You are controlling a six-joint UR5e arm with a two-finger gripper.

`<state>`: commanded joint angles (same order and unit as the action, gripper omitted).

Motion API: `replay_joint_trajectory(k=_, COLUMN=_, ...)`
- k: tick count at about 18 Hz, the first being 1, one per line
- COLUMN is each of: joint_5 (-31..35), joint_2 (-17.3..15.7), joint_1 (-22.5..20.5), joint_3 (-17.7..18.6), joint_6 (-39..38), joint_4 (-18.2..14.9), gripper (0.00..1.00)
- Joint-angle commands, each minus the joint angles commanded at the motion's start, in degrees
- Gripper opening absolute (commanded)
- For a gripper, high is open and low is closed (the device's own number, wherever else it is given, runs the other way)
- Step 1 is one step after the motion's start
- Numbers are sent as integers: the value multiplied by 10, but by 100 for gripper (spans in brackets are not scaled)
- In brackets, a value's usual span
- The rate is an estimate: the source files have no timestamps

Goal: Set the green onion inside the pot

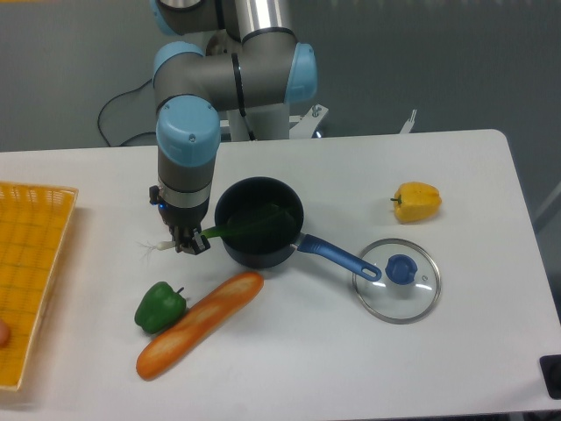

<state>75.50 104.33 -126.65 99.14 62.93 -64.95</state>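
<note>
The green onion [230, 228] lies across the left rim of the pot [259, 223], its dark leaves inside the pot and its white rooty tip sticking out to the left well above the table. My gripper [187, 242] is shut on the onion's pale stem just left of the pot's rim. The pot is a dark saucepan with a bright blue handle pointing down to the right.
A green bell pepper [160, 306] and a long bread loaf [200, 323] lie in front of the gripper. A glass lid with a blue knob [397, 280] sits by the handle's end. A yellow pepper [416, 202] is at the right, a yellow basket [26, 263] at the left edge.
</note>
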Motion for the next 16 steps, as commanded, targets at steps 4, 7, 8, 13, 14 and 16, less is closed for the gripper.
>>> replay_joint_trajectory(k=4, joint_5=-3, joint_2=1, joint_1=0, joint_3=3, joint_6=3, joint_4=-1, gripper=0)
replay_joint_trajectory(k=7, joint_5=-1, joint_2=0, joint_1=0, joint_3=8, joint_6=4, joint_4=-1, gripper=0)
replay_joint_trajectory(k=8, joint_5=-1, joint_2=0, joint_1=0, joint_3=9, joint_6=4, joint_4=-1, gripper=0)
replay_joint_trajectory(k=13, joint_5=0, joint_2=0, joint_1=1, joint_3=8, joint_6=6, joint_4=-2, gripper=0)
replay_joint_trajectory(k=14, joint_5=1, joint_2=0, joint_1=1, joint_3=9, joint_6=6, joint_4=-2, gripper=0)
replay_joint_trajectory(k=16, joint_5=1, joint_2=0, joint_1=1, joint_3=8, joint_6=6, joint_4=-3, gripper=4)
